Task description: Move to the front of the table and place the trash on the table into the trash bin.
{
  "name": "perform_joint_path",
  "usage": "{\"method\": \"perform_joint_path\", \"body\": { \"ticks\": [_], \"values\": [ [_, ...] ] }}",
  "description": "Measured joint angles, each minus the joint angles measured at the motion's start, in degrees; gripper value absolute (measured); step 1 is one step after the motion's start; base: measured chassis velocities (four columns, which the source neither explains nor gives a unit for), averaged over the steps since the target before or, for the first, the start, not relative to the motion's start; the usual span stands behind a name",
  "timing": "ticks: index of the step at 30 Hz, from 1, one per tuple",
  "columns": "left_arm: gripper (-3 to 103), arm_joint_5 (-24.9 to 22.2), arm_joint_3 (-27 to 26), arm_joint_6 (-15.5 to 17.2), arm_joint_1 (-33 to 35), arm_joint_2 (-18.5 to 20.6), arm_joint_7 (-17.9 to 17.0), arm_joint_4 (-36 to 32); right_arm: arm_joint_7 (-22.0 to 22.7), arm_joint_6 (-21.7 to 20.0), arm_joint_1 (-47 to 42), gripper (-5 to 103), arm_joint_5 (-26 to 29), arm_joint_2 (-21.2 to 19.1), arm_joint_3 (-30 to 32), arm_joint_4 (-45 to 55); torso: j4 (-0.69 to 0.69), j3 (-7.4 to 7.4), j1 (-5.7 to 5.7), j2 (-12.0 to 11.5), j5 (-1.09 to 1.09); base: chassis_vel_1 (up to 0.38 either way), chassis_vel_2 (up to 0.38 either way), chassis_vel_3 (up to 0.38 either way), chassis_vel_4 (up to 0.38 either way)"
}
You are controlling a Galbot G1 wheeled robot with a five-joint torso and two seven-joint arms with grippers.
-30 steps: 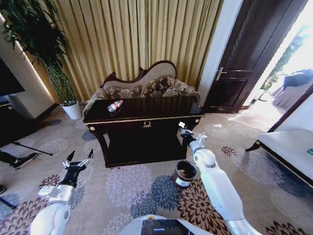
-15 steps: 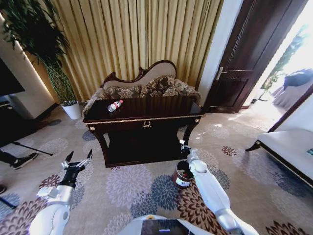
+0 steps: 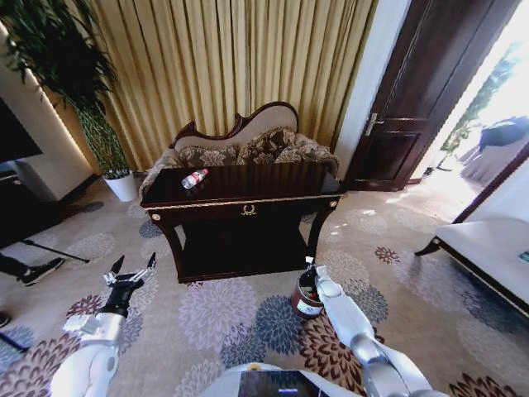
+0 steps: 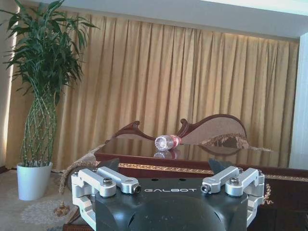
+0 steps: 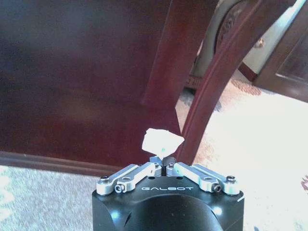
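We see the right gripper [image 5: 165, 162] with its fingers pressed together on a white crumpled scrap [image 5: 162, 142], which sticks up above the fingertips near the centre of the right wrist view. In the head view that right gripper [image 3: 311, 266] sits just right of centre in the lower half, at the rim of the trash bin [image 3: 308, 299], which stands on the patterned carpet [image 3: 240, 327] below the table's right front leg. The table [image 3: 248, 198] fills the middle of the frame, and the clear bottle [image 3: 194, 179] with its red label lies on its side near the top's left end. We find the left gripper [image 3: 129, 272] at lower left, fingers spread wide and holding nothing, a little above table-top height. From the left wrist view the bottle [image 4: 167, 142] lies at centre.
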Motion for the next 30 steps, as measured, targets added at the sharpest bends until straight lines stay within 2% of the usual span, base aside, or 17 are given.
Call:
{"method": "perform_joint_path", "body": {
  "ticks": [3, 9, 17, 19, 20, 23, 25, 29, 30],
  "values": [
    [100, -0.02, -0.04, 0.00, 0.14, -0.02, -0.01, 0.00, 0.65, -0.72, 1.06, 0, -0.11, 0.24, 0.01, -0.96, 0.04, 0.00, 0.00, 0.00, -0.01, 0.000, 0.000, 0.000, 0.000],
    [100, -0.78, -0.39, 0.00, 0.20, 0.20, -0.06, -0.26, 2.72, -4.84, 2.13, 0, -1.22, -0.11, 0.16, -1.19, 0.03, 0.00, 0.00, 0.00, -0.01, 0.000, 0.000, 0.000, 0.000],
    [100, -1.16, -0.60, 0.00, 0.37, 0.33, -0.01, -0.30, 4.29, -7.30, 1.73, -1, -1.98, -0.89, 0.30, -0.62, 0.02, 0.00, 0.00, 0.00, -0.01, 0.000, 0.000, 0.000, 0.000],
    [100, -1.17, -0.61, -0.02, 0.44, 0.29, 0.10, -0.28, 4.50, -7.53, 1.34, 10, -2.03, -1.19, 0.30, -0.19, 0.01, 0.00, 0.00, 0.00, -0.02, 0.000, 0.000, 0.000, 0.000],
    [100, -1.17, -0.61, -0.02, 0.44, 0.29, 0.10, -0.28, 4.50, -7.53, 1.34, 10, -2.03, -1.19, 0.30, -0.19, 0.01, 0.00, 0.00, 0.00, -0.02, 0.000, 0.000, 0.000, 0.000],
    [100, -1.17, -0.37, -0.05, 0.38, 0.27, 0.25, -0.14, 4.92, -7.56, 1.28, 27, -2.06, -1.29, 0.29, 0.07, 0.02, 0.00, 0.00, 0.00, -0.01, 0.000, 0.000, 0.000, 0.000],
    [100, -1.16, -0.31, -0.05, 0.34, 0.26, 0.27, -0.14, 4.95, -7.56, 1.26, 27, -2.10, -1.31, 0.29, 0.16, 0.02, 0.00, 0.00, 0.00, -0.01, 0.000, 0.000, 0.000, 0.000],
    [100, -1.14, -0.16, -0.06, 0.25, 0.27, 0.32, -0.32, 5.07, -7.56, 1.15, 48, -2.32, -1.23, 0.26, 0.44, 0.02, 0.00, 0.00, 0.00, -0.01, 0.000, 0.000, 0.000, 0.000],
    [100, -1.14, -0.16, -0.06, 0.25, 0.27, 0.32, -0.32, 5.07, -7.56, 1.15, 48, -2.32, -1.23, 0.26, 0.44, 0.02, 0.00, 0.00, 0.00, -0.01, 0.000, 0.000, 0.000, 0.000]
  ]
}}
